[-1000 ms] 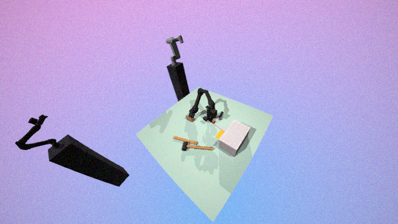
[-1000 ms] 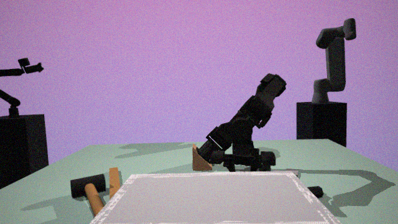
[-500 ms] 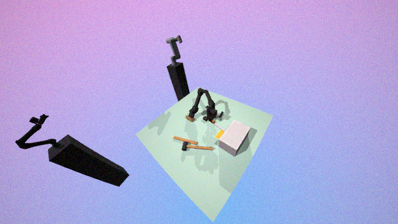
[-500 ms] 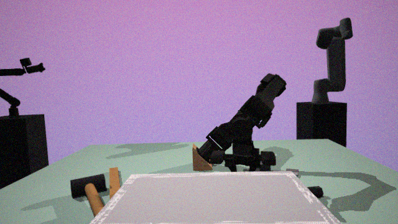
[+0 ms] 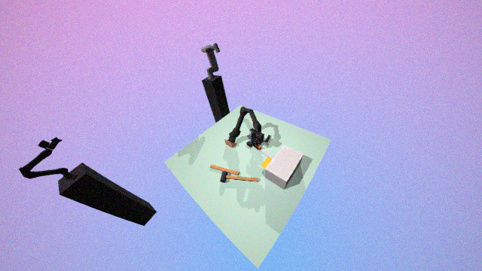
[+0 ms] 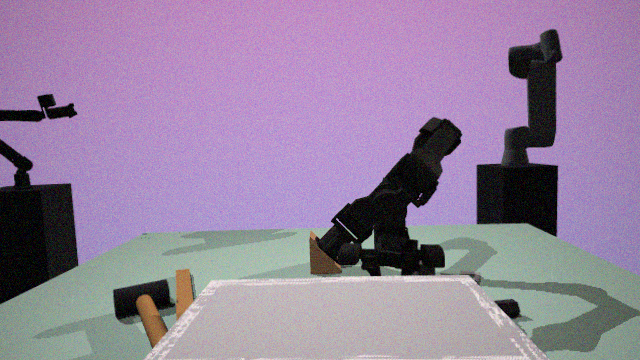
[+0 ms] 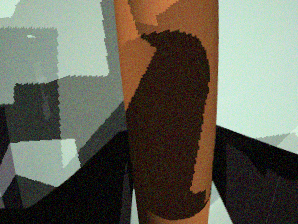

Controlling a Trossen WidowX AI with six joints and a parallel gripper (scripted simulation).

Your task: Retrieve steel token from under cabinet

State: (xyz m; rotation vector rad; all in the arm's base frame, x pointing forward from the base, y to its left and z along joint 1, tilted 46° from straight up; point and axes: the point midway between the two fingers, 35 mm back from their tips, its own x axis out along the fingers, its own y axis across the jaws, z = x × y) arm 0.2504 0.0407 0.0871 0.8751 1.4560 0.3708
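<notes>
My gripper [image 5: 257, 145] [image 7: 165, 136] is shut on the orange-brown wooden handle [image 7: 167, 100] of a tool, low over the table in front of the cabinet. The tool's thin pale shaft [image 5: 265, 153] runs from the handle to the front of the cabinet; its far end is hidden. The cabinet [image 5: 285, 162] [image 6: 340, 320] is a pale box; its vent slots cannot be made out. The marked area [image 5: 266, 162] is a yellow-orange patch at the cabinet's front, beside the shaft. The steel token cannot be seen in any view.
A black-headed mallet [image 5: 241, 178] [image 6: 141, 300] and a wooden stick [image 5: 224, 169] [image 6: 184, 292] lie on the table, to one side of the marked area. A small dark object [image 6: 507, 307] shows at the cabinet's other side. Two other arms stand on black pedestals [image 5: 107, 196] [image 5: 215, 95] beyond the table.
</notes>
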